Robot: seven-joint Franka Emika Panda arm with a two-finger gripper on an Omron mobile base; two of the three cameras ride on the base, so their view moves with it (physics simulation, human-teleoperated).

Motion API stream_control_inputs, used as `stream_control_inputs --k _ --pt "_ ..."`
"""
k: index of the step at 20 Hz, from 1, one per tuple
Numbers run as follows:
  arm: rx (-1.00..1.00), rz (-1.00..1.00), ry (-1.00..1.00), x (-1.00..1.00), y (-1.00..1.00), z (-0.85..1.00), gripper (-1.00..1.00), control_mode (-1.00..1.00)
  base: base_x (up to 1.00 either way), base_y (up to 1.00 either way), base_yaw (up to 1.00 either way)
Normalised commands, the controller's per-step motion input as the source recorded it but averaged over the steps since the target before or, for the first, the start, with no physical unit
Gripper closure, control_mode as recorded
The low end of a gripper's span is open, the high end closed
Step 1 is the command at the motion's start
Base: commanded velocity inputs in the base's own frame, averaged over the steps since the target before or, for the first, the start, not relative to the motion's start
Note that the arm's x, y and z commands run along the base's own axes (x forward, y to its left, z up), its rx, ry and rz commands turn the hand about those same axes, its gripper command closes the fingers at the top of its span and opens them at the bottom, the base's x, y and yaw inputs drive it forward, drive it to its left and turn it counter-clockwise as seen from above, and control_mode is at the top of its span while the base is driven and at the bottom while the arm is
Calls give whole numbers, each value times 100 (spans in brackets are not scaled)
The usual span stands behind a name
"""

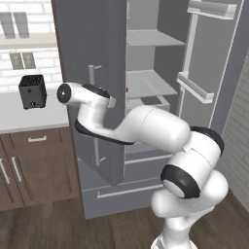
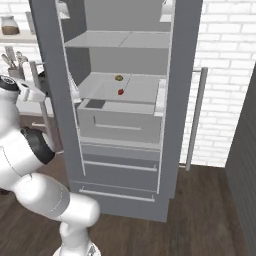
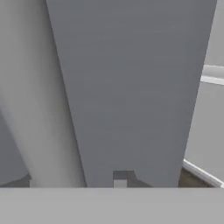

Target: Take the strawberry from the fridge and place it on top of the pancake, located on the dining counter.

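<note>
Firstly, left base view. Fridge [image 1: 146, 97]: tall grey unit across the centre and right of the frame, right door swung open, its door bins at upper right; left door partly open, its broad front face showing, hiding much of the interior. Pale shelves visible through the gap. Strawberry [image 1: 126, 89]: no more than a red speck at the door's edge, mid-frame, mostly hidden. Arm: rises from lower right, elbow at centre, forearm reaching left in front of the left door; its hand is hidden behind the wrist, so the fingers cannot be made out. Black toaster [image 1: 32, 91]: on the pale wall counter [image 1: 29, 116], left of frame.

Right base view. Fridge interior open at centre. Strawberry lies on the middle shelf [image 2: 125, 89], above the crisper drawer [image 2: 120, 122]. A small yellowish-brown round item [image 2: 119, 77] sits just behind it (apart, not touching). Arm at left edge, partly cut off.

Hand view. Grey fridge panel close up, a pale cylinder at left (identity unclear). Gripper state: cannot tell; fingertips not distinguishable.
</note>
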Motion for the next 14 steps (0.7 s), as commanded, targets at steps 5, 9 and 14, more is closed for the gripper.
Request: stream_control_inputs --k 5,9,14 --pt "-9 -7 0 -50 81 0 100 -100 0 0 0" --pt "-9 -14 0 -18 70 0 100 -100 0 0 0" --pt "-7 -19 -2 -2 75 0 -100 -100 0 0 0"
